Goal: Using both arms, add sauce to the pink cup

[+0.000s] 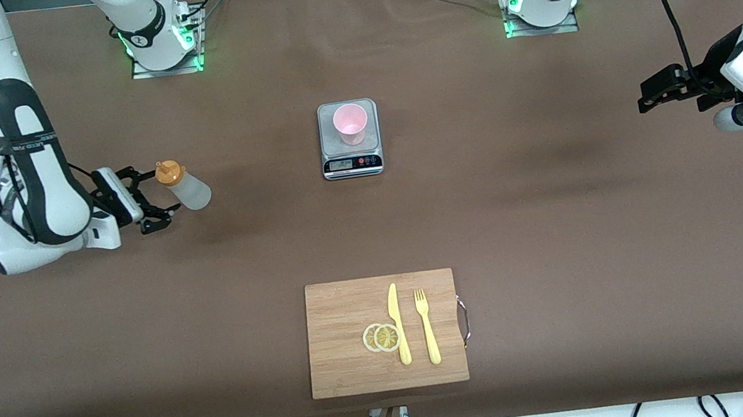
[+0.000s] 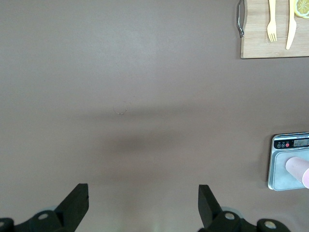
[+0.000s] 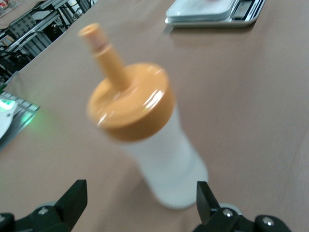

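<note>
The right gripper [image 1: 154, 201] is sitting low over the table [image 1: 559, 212] near the edge at the right arm's end, with its fingers [image 3: 72, 203] spread wide and gripping nothing. The sauce bottle [image 1: 185, 186] is standing on the table just beside that gripper, between the spread fingertips in the right wrist view [image 3: 154, 145], with a gap showing only on the left side. Its orange cap [image 1: 168, 171] is pointing up and the bottle is upright.

The pink cup [image 1: 351, 123] is standing upright on a small grey kitchen scale [image 1: 352, 161] in the middle of the table, well apart from the bottle. The left wrist view is showing the same scale [image 2: 285, 169] and the cup [image 2: 298, 169] at its edge.

A wooden cutting board [image 1: 346, 341] is lying near the table edge closest to the front camera. It is carrying two lemon slices [image 1: 381, 337], a yellow knife [image 1: 397, 323] and a yellow fork [image 1: 426, 327], side by side.

The left gripper [image 1: 648, 102] is waiting above the table near the edge at the left arm's end, with its fingers [image 2: 77, 200] spread apart and nothing between them.
</note>
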Tool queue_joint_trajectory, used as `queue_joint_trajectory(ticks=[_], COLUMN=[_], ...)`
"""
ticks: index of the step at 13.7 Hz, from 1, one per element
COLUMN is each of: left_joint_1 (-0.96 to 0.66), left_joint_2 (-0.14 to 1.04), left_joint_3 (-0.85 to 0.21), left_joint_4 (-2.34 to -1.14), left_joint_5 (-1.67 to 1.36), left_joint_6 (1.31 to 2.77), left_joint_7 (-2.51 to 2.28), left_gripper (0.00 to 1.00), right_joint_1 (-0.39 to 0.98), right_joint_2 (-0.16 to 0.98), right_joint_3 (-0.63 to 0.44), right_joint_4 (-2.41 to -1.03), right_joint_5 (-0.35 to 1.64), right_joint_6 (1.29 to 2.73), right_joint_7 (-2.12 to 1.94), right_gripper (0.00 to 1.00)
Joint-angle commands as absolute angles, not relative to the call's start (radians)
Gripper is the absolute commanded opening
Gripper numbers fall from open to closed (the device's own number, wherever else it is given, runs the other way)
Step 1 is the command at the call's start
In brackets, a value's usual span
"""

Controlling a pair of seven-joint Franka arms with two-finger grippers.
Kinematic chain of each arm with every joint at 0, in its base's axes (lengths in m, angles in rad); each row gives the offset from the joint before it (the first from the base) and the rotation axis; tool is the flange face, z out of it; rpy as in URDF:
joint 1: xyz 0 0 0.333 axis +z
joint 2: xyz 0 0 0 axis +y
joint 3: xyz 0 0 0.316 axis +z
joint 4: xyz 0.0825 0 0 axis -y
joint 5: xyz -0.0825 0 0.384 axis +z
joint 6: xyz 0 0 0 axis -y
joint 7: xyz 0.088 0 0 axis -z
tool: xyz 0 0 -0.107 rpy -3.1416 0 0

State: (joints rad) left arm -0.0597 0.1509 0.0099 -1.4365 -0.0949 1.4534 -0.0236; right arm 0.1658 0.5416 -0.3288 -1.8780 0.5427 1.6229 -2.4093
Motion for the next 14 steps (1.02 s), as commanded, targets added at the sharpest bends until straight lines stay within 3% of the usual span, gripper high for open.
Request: queue_joint_trajectory(ticks=[1,7,14], left_joint_1=[-0.063,-0.063,-0.078], left_joint_2=[0.152,0.156,0.156], left_joint_3=[0.009,0.006,0.008], left_joint_4=[-1.433,-1.431,-1.431], left_joint_5=[-0.074,-0.074,-0.072], left_joint_6=[1.447,1.447,1.447], left_joint_7=[-0.005,-0.005,-0.006], left_gripper=[1.00,1.00,1.00], right_joint_1=[0.170,0.176,0.146], right_joint_2=[0.512,0.301,0.166], right_joint_3=[-0.374,-0.377,-0.117], right_joint_4=[-1.838,-1.841,-1.781], right_joint_5=[0.465,0.275,0.068], right_joint_6=[1.580,1.580,1.608], right_joint_7=[-2.360,-1.711,-0.828], right_gripper=[1.00,1.00,1.00])
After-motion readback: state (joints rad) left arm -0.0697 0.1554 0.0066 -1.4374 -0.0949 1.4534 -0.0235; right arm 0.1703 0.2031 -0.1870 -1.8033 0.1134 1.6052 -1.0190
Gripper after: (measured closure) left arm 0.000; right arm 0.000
